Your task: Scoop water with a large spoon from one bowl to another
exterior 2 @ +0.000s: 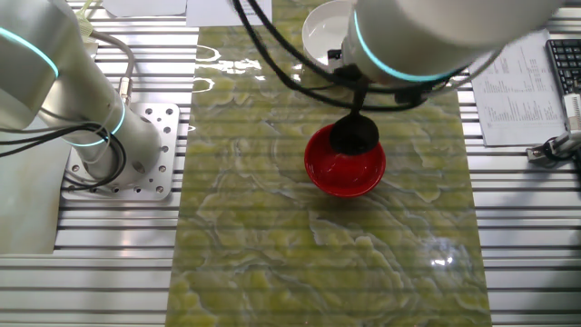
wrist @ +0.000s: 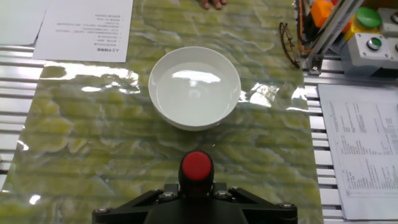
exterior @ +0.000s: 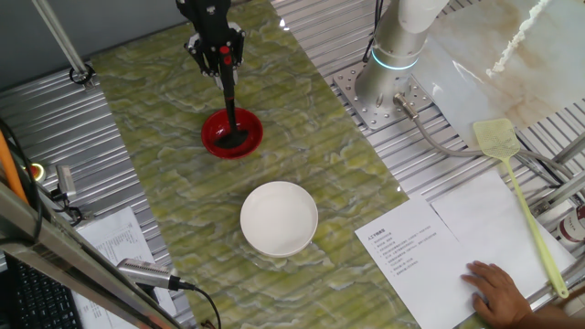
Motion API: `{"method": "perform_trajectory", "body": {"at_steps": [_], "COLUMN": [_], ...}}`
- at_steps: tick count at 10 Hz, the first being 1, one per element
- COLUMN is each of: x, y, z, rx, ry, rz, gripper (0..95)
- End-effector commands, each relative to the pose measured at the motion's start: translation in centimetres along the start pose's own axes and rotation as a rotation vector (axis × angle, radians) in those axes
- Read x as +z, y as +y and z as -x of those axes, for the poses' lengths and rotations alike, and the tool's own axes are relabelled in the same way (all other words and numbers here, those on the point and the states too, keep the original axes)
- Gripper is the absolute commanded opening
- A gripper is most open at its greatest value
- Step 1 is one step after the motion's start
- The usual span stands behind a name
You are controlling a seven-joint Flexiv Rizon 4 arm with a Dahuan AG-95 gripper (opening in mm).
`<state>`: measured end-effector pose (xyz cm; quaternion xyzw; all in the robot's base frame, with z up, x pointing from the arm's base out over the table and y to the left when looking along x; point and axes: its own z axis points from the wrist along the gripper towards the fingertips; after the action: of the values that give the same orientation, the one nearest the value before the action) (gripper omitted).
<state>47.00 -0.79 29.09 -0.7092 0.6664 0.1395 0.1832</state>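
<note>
My gripper [exterior: 219,53] is shut on the upper handle of the large spoon [exterior: 229,102], a black ladle held upright. Its round cup [exterior: 232,139] hangs above the small red bowl [exterior: 245,125]. In the other fixed view the black cup [exterior 2: 354,136] hangs over the red bowl [exterior 2: 343,168], partly under my arm. The wide white bowl [exterior: 279,217] stands apart, nearer the table's front. In the hand view the handle's red tip [wrist: 197,165] shows just above the gripper [wrist: 197,190], and the white bowl [wrist: 194,88] holds clear water beyond it.
A yellow-green fly swatter [exterior: 517,187] lies at the right beside printed sheets [exterior: 430,251]. A person's hand [exterior: 501,291] rests on the paper. The robot base [exterior: 388,73] stands at the back right. Cables and a control box [wrist: 367,31] lie along the table's side.
</note>
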Motion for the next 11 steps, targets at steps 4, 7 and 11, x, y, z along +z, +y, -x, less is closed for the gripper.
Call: {"method": "perform_trajectory", "body": {"at_steps": [4, 7, 11], "x": [-0.12, -0.12, -0.12], "y": [0.09, 0.09, 0.09], "z": [-0.38, -0.38, -0.38], "rx": [0.016, 0.021, 0.059], "ry": [-0.038, 0.054, 0.111], "rz": [-0.002, 0.016, 0.0], "gripper": [0.0, 0.0, 0.0]}}
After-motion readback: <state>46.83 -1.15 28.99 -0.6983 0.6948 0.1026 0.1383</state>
